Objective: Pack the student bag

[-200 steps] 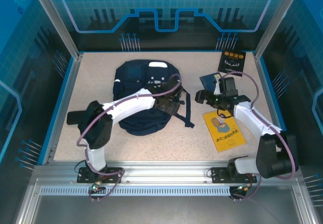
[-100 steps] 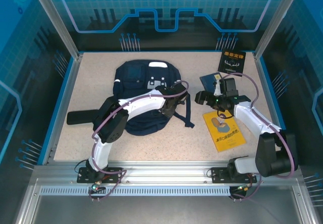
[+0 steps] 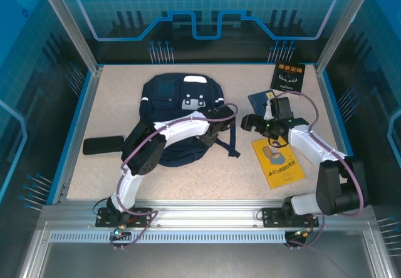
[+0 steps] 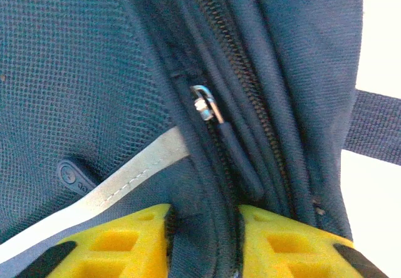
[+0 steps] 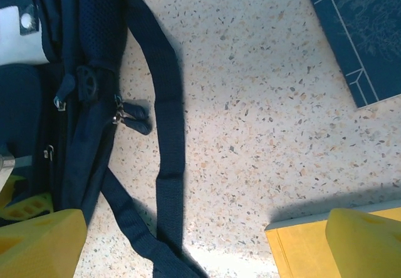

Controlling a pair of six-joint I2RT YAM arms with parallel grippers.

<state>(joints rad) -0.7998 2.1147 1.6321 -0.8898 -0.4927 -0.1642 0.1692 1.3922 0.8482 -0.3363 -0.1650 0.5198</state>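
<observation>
Top external: black flat case (image 3: pixel 103 145) lies at lower left of the table (image 3: pixel 113 90), well apart from the rest. Student bag (image 3: pixel 175 96) lies flat at centre-left, white handle patch at its far end. Left gripper (image 3: pixel 211 129) sits on the bag's right edge. Left wrist: yellow pads (image 4: pixel 119 247) close together, closing on a ridge of navy fabric beside the zip. Metal zip pull (image 4: pixel 207 106) just above them, white reflective stripe (image 4: pixel 125 178) to the left. Right gripper (image 3: pixel 249 123) hangs just right of the bag over bare table. Right wrist: jaws wide apart, nothing held; navy strap (image 5: pixel 168 134) lies on the table beneath. Dark-blue book (image 3: pixel 258 98) right of centre, yellow book (image 3: pixel 279 161) nearer the bottom edge, black book (image 3: pixel 289 76) flat at back right.
</observation>
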